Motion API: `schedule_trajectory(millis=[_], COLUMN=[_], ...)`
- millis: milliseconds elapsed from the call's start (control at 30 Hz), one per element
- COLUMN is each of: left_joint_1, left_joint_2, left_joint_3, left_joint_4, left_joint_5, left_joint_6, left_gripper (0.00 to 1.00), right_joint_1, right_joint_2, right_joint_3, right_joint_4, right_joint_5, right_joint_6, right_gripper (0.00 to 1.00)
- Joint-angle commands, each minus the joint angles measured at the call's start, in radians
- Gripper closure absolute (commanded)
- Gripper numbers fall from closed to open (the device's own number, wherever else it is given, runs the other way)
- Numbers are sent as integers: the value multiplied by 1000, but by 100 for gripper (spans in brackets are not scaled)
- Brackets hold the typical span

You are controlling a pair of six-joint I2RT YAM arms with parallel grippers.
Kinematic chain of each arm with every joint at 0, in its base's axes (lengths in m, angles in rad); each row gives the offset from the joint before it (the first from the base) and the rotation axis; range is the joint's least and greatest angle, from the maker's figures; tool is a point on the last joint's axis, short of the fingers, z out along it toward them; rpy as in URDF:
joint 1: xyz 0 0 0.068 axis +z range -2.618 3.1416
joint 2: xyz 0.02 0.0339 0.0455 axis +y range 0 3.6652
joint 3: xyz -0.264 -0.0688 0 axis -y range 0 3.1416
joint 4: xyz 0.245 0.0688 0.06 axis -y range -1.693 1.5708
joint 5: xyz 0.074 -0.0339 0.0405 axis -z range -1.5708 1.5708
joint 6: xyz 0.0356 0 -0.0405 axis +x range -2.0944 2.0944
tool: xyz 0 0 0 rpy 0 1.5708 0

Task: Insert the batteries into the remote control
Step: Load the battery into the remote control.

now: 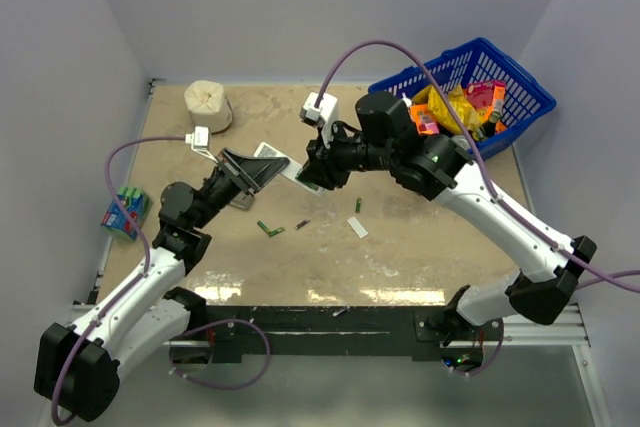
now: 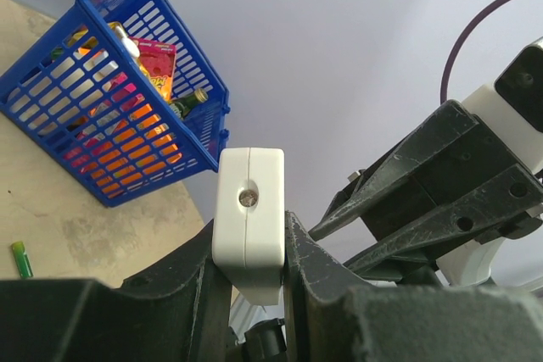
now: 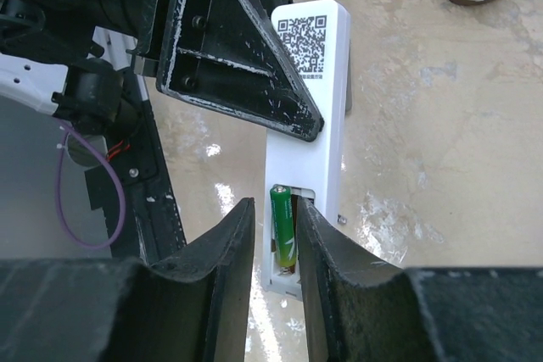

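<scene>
The white remote control is held above the table, its back up, with a QR label. My left gripper is shut on one end of it; its dark finger lies across the remote. One green battery sits in the open compartment at the other end. My right gripper straddles that battery, jaws narrowly apart with a gap on the left side. Loose batteries and a small dark one lie on the table. A white cover piece lies nearby.
A blue basket of snack packets stands at the back right and also shows in the left wrist view. A white roll stands at the back left. A shrink-wrapped block of green cells lies at the left edge.
</scene>
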Motion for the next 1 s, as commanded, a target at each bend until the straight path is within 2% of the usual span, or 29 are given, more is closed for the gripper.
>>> schedule_trajectory(millis=[0, 467, 800, 967], left_joint_1=[3, 3, 3, 3], left_joint_2=[-5, 3, 5, 3], left_joint_3=[54, 63, 65, 65], left_joint_4=[12, 15, 33, 61], left_joint_5=[0, 4, -4, -19], left_joint_6=[28, 30, 10, -19], left_gripper=[100, 100, 100, 100], right_joint_1=[9, 11, 11, 11], right_joint_2=[16, 41, 36, 22], right_joint_3=[42, 20, -24, -81], right_joint_4=[0, -6, 3, 26], right_joint_5=[-31, 1, -14, -22], right_joint_6=[-9, -23, -42, -57], right_gripper=[71, 75, 86, 89])
